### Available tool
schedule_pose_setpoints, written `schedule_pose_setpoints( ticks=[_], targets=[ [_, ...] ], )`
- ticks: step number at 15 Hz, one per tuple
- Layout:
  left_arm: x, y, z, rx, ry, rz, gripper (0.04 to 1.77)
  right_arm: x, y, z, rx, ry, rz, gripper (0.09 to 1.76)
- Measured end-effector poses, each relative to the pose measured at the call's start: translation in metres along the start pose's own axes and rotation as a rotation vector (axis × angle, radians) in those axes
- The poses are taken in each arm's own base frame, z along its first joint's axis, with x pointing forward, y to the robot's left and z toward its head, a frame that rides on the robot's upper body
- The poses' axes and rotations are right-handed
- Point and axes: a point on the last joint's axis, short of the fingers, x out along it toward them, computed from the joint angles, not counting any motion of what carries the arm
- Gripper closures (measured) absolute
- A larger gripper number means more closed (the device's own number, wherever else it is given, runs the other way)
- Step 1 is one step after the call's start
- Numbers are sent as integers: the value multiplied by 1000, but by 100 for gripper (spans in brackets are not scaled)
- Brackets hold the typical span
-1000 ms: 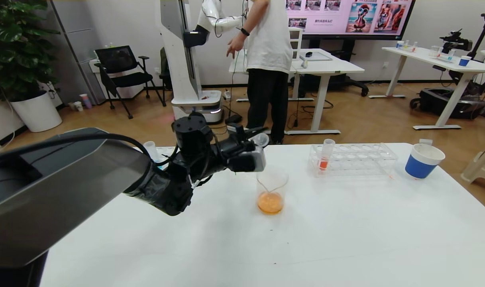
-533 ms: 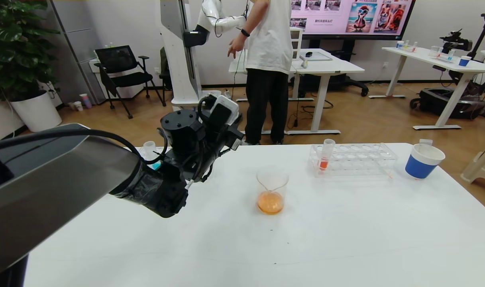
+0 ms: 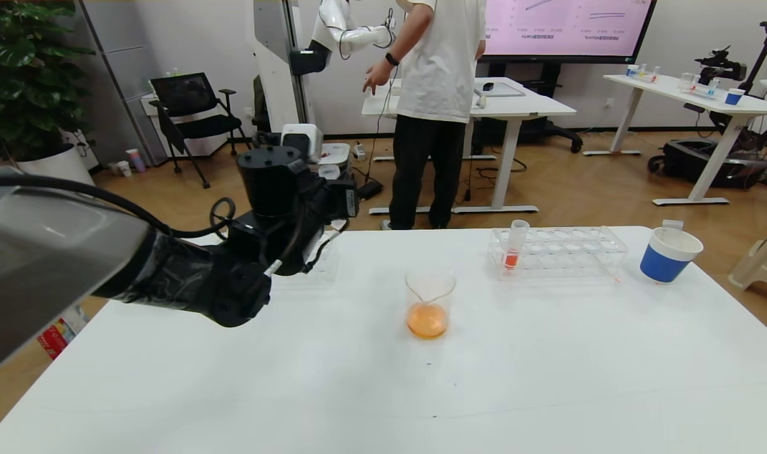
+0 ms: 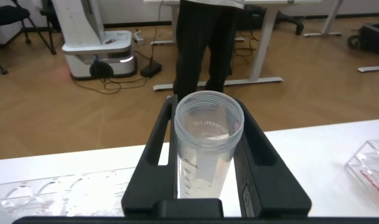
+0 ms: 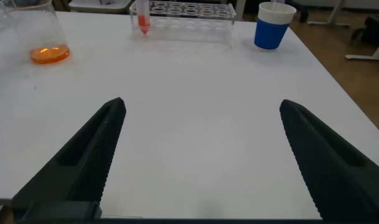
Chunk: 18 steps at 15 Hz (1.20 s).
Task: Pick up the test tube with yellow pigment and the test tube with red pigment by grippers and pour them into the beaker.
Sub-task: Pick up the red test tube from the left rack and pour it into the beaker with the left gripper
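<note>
The left hand [image 4: 208, 168] is clamped on an upright, seemingly emptied tube [image 4: 209, 149], raised above a rack [image 3: 317, 268] on the worktop [image 3: 547, 366]. The beaker [image 3: 429, 302], holding orange liquid, stands well off to its right; beyond it the red tube [image 3: 515, 246] waits in another rack [image 3: 559, 252]. The right hand [image 5: 201, 155] gapes wide, holding nothing. That tube looks light, slick and fragile: grip mid-barrel, gently.
</note>
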Motion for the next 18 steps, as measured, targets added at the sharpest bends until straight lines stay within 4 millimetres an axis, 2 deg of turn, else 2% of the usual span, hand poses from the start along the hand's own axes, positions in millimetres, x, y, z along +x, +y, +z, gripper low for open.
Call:
schedule_pose_setpoints(
  ticks=[2,5,9,11,13,18],
  targets=[
    [4,34,11,0,-13,54,128,0,0,0,0,0,0,12],
    [5,112,25,12,-30,132,128,0,0,0,0,0,0,12],
    [-11,217,37,34,-43,265,128,0,0,0,0,0,0,12],
    [-21,259,36,34,-38,315,128,0,0,0,0,0,0,12],
    [-23,285,25,20,-19,360,128,0,0,0,0,0,1,12],
    [-6,299,-9,12,-21,377,128,0,0,0,0,0,0,12]
  ],
)
